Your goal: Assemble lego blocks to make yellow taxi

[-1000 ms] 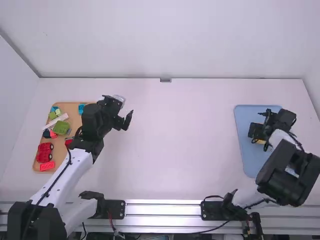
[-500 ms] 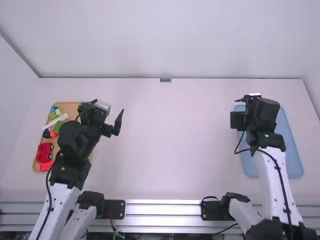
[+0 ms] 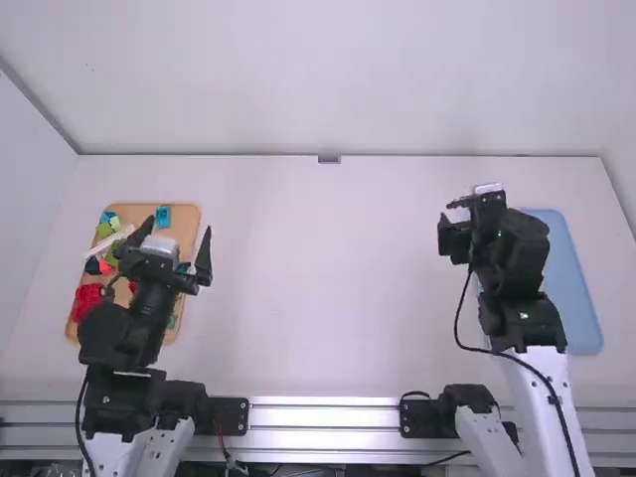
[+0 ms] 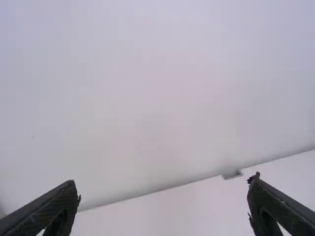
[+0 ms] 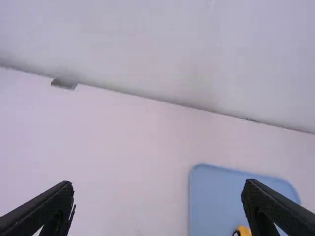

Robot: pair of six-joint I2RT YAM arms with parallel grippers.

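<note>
Over the orange tray point(image 3: 187, 214) at the left, my left gripper point(image 3: 177, 234) is open; the left wrist view has the left gripper point(image 4: 163, 182) with its fingers wide apart and nothing between them. My right gripper point(image 3: 455, 213) is by the left edge of the blue tray point(image 3: 571, 268). In the right wrist view the right gripper point(image 5: 157, 186) is open and holds nothing. A yellow piece point(image 5: 243, 230) with a black wheel lies on the blue tray point(image 5: 211, 191), partly behind a finger. A red piece point(image 3: 87, 298) lies in the orange tray, partly covered by the left arm.
Also in the orange tray are a cyan block point(image 3: 162, 217), a green block point(image 3: 104, 230) and a long white piece point(image 3: 111, 240). White walls stand behind the table and at its left. A metal rail point(image 3: 323, 417) runs along the near edge.
The left arm has drawn back and left, its gripper now over the orange tray. From above the yellow piece in the blue tray, the right gripper has moved left and away from it.
</note>
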